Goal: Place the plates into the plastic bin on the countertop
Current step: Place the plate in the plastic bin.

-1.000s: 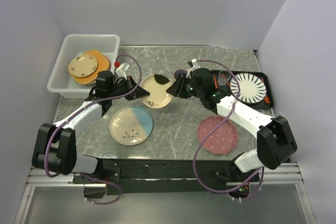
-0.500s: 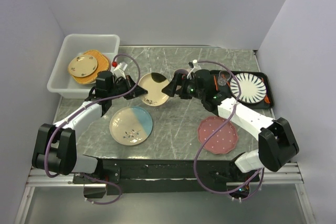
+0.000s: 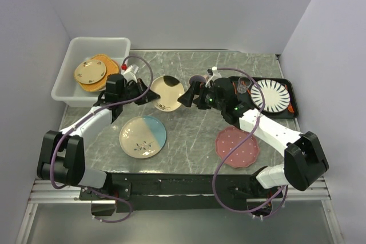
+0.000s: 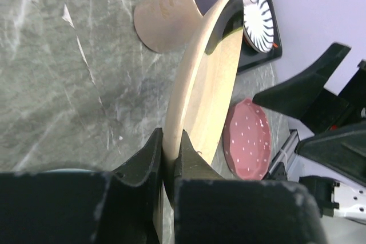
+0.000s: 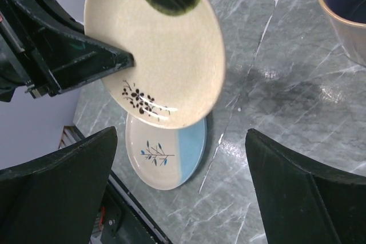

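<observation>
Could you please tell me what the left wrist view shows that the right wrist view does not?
Only the left wrist view shows the striped plate on its black tray and the pink dotted plate. The right wrist view shows more of the cream-and-blue plate and of the face of the cream plate, with its dark patch and sprig. Both show that cream plate, its rim pinched by the left gripper, the beige mug and the countertop.

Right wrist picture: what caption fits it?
Left gripper holds the cream plate tilted above the countertop; right gripper open.
</observation>
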`<state>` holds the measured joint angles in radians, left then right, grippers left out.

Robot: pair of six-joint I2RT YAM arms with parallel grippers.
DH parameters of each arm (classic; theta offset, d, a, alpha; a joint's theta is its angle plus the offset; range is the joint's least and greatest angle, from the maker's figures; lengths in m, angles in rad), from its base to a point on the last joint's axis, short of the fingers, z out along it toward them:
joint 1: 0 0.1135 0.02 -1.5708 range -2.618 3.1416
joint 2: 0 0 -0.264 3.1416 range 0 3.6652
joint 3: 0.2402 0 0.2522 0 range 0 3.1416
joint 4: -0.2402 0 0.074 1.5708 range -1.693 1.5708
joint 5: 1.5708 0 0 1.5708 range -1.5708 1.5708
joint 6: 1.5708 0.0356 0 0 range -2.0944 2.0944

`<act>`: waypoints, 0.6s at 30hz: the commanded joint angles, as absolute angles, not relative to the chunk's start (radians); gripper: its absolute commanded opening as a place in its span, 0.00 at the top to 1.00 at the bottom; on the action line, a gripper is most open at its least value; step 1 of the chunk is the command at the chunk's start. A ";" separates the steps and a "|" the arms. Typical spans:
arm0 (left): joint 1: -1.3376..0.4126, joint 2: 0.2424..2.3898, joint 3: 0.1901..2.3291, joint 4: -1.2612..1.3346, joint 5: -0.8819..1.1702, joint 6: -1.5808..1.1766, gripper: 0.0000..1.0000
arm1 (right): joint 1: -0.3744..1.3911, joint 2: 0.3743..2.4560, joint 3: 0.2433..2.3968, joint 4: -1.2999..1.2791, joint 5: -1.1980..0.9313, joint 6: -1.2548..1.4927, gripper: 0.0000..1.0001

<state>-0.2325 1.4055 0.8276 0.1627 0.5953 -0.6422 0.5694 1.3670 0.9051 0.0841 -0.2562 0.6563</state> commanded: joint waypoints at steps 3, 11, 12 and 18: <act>-0.215 1.433 0.946 0.143 0.535 -0.609 0.99 | 0.571 1.325 0.871 0.140 -0.272 0.647 0.00; -0.077 1.480 1.000 0.166 0.592 -0.666 0.99 | 0.569 1.322 0.865 0.130 -0.276 0.646 0.00; -0.068 1.486 1.006 0.169 0.591 -0.669 0.99 | 0.569 1.324 0.864 0.130 -0.279 0.647 0.00; 0.034 1.520 1.035 0.218 0.604 -0.738 0.99 | 0.569 1.322 0.851 0.135 -0.276 0.652 0.00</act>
<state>-0.0200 1.5166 0.9798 0.1253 0.5713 -0.6743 0.5694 1.3579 0.8577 0.0963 -0.2752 0.6567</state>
